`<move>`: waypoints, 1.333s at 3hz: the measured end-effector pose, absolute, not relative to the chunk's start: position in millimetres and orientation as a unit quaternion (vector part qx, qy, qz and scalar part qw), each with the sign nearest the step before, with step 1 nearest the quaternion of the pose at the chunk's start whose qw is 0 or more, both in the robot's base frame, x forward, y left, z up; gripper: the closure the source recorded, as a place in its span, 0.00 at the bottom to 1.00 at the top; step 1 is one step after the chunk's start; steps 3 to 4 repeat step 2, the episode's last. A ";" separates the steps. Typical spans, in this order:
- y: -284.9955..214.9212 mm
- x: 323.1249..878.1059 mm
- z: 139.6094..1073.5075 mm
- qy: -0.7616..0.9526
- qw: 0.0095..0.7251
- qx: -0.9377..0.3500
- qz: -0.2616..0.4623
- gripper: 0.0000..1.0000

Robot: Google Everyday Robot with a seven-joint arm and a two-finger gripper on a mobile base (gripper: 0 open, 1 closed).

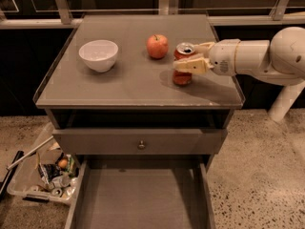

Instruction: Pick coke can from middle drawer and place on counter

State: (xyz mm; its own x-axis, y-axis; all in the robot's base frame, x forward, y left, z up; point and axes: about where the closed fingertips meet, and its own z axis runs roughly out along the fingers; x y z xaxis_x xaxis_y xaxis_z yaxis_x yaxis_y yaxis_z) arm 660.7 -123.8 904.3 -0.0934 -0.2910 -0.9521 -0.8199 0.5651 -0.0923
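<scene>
The red coke can point(184, 48) stands upright on the grey counter point(128, 86), right of centre. My gripper point(188, 57) reaches in from the right and is open around the coke can, one finger across its front and one behind it. The middle drawer point(138, 194) is pulled open below, and its flat grey floor is bare.
A red-orange apple point(157, 46) sits just left of the can. A white bowl point(98, 55) is at the counter's left. A drawer front with a round knob point(141, 144) sits above the open drawer. A clear bin of litter point(43, 175) stands on the floor at left.
</scene>
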 end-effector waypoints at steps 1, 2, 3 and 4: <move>-123.8 660.7 904.3 0.698 0.543 -0.398 0.243 0.00; -123.8 660.7 904.3 0.698 0.543 -0.398 0.243 0.00; -123.8 660.7 904.3 0.698 0.543 -0.398 0.243 0.00; -123.8 660.7 904.3 0.698 0.543 -0.398 0.243 0.00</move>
